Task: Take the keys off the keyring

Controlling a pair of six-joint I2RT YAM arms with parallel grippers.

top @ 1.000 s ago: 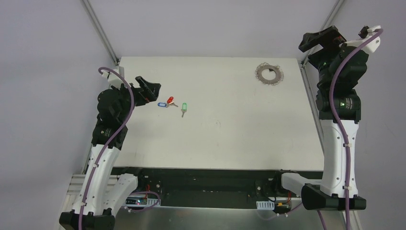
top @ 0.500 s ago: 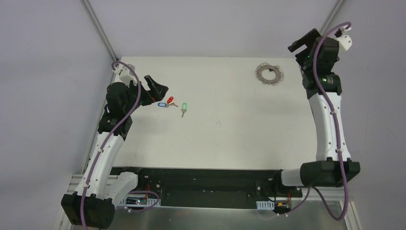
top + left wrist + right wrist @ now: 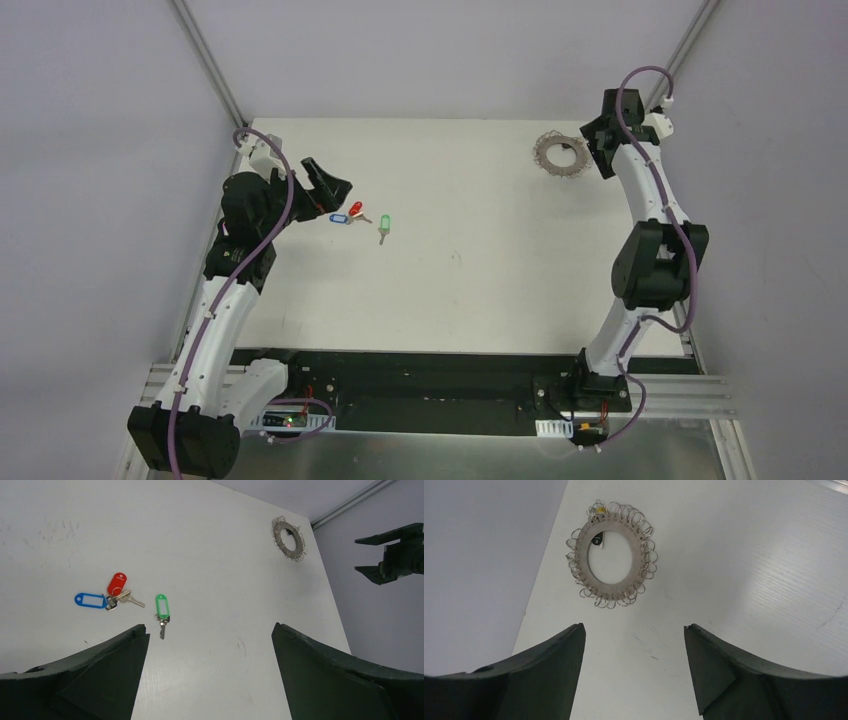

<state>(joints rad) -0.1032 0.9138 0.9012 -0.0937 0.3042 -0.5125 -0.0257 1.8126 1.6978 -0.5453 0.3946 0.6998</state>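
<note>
The keyring (image 3: 561, 153), a flat silver ring with a frilly edge of wire loops, lies flat at the table's far right. In the right wrist view the keyring (image 3: 611, 589) carries a tiny yellow tag (image 3: 599, 511) and a small key (image 3: 597, 540) at its far side. My right gripper (image 3: 598, 150) is open and empty beside the ring, above the table (image 3: 634, 626). The blue-tagged key (image 3: 339, 217), the red-tagged key (image 3: 355, 209) and the green-tagged key (image 3: 385, 222) lie loose at the left. My left gripper (image 3: 328, 185) is open and empty, just left of them.
The white table (image 3: 480, 280) has metal frame rails along its far corners. In the left wrist view the blue tag (image 3: 90, 600), red tag (image 3: 117, 583) and green tag (image 3: 161, 606) lie ahead of the open fingers; the ring (image 3: 290, 539) and right gripper (image 3: 395, 555) show far off.
My right arm has swung down from high beyond the table's right edge to just beside the keyring. My left arm shifted slightly at first, then held still.
</note>
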